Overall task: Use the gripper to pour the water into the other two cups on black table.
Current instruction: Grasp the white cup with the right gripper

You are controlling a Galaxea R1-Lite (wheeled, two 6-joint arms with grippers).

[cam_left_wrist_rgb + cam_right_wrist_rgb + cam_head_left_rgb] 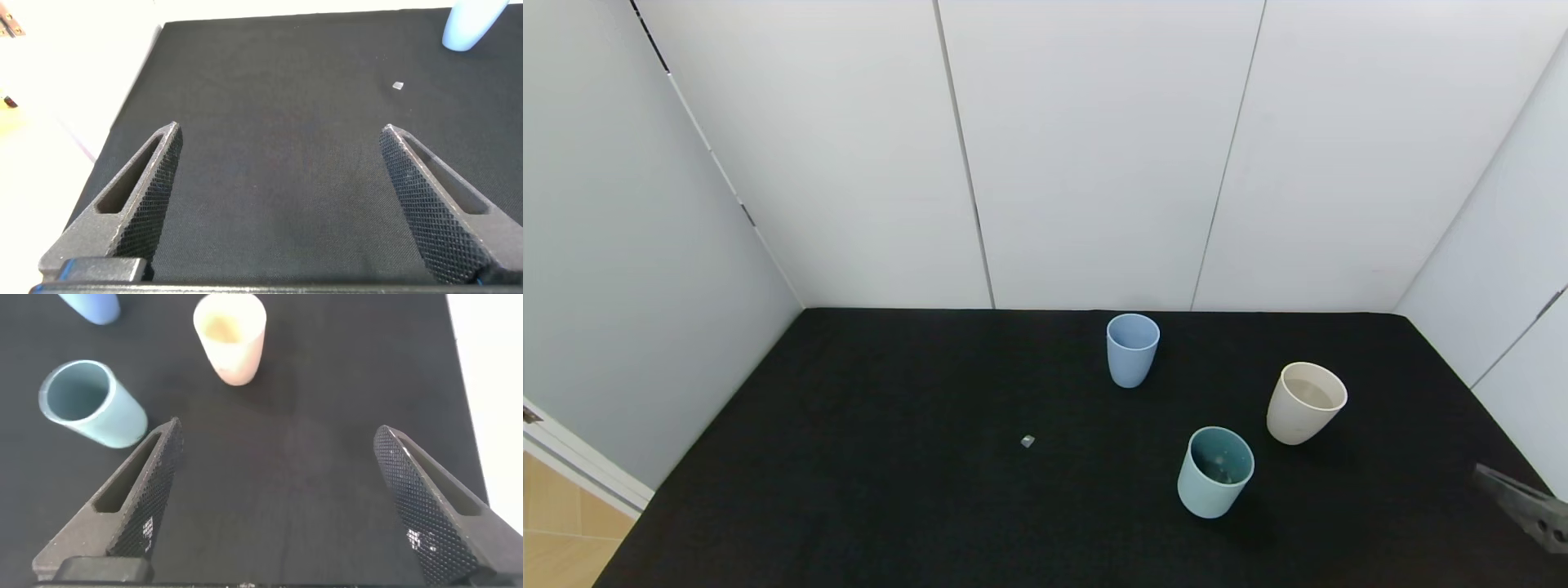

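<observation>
Three cups stand upright on the black table (890, 490): a periwinkle blue cup (1132, 349) at the back, a light teal cup (1214, 471) nearer me, and a cream cup (1304, 403) to their right holding the water (1311, 395). My right gripper (277, 426) is open and empty, well above the table, short of the cream cup (231, 345) and beside the teal cup (90, 403). Only one of its fingers (1523, 505) shows at the head view's right edge. My left gripper (279, 128) is open and empty over bare table, far from the blue cup (472, 24).
A tiny grey speck (1027, 441) lies mid-table, left of the cups. White panel walls close the table at the back and both sides. The table's left edge drops to a wooden floor (556, 523).
</observation>
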